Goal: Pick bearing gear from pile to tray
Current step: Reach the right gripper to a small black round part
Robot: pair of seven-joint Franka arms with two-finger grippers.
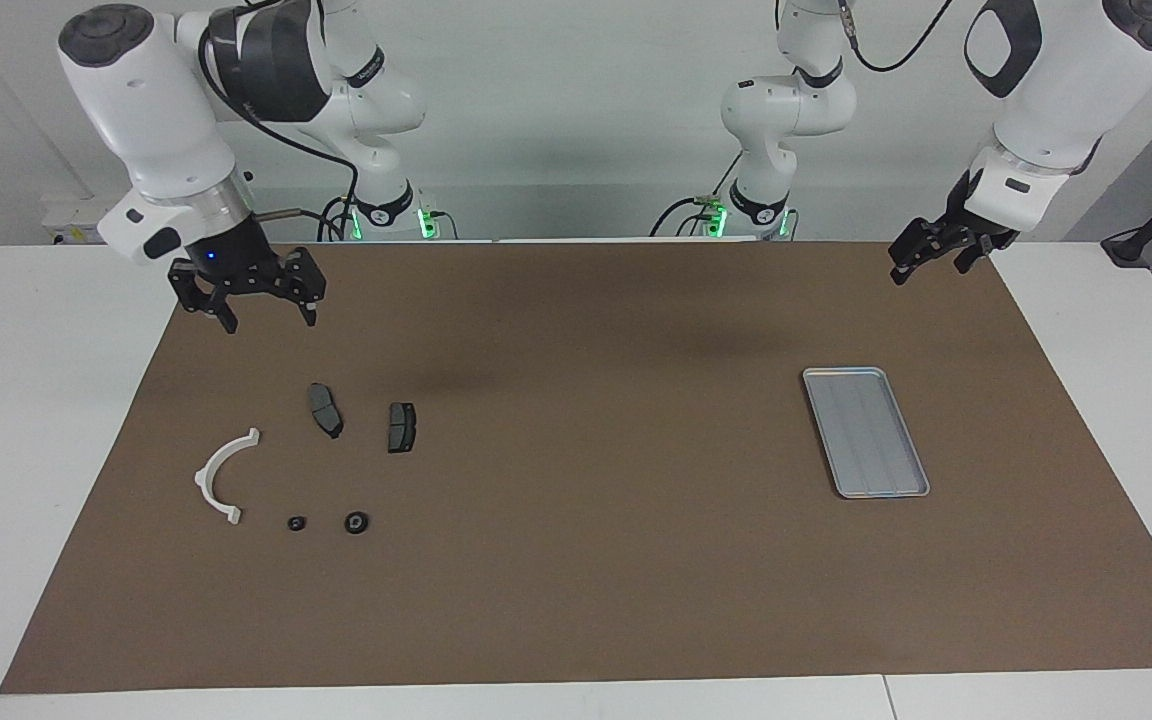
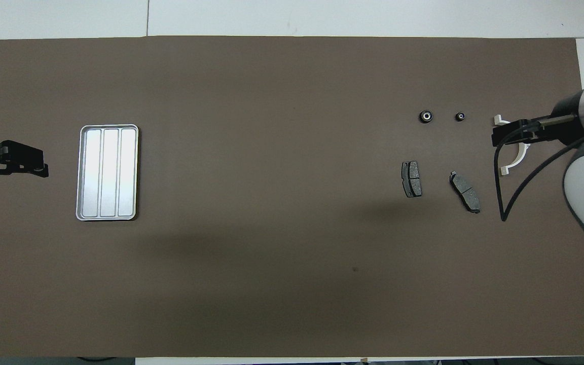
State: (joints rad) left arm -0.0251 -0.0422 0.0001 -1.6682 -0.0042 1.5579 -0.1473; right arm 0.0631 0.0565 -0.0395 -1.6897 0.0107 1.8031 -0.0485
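The pile lies toward the right arm's end of the brown mat. It holds a white half-ring bracket (image 1: 221, 478) (image 2: 520, 154), two dark brake pads (image 1: 325, 409) (image 1: 401, 427) and two small black round bushings (image 1: 357, 522) (image 1: 296, 523). The bushings (image 2: 426, 116) (image 2: 460, 116) lie farthest from the robots. My right gripper (image 1: 268, 320) (image 2: 497, 137) hangs open above the mat at the pile's edge and touches nothing. In the overhead view it covers part of the bracket. The silver tray (image 1: 866, 432) (image 2: 107, 172) lies empty toward the left arm's end. My left gripper (image 1: 926, 265) (image 2: 38, 170) waits open, raised beside the tray.
The brown mat (image 1: 596, 560) covers most of the white table (image 1: 36, 420). A black cable (image 2: 505, 203) loops down from the right wrist over the mat near one brake pad (image 2: 465, 191).
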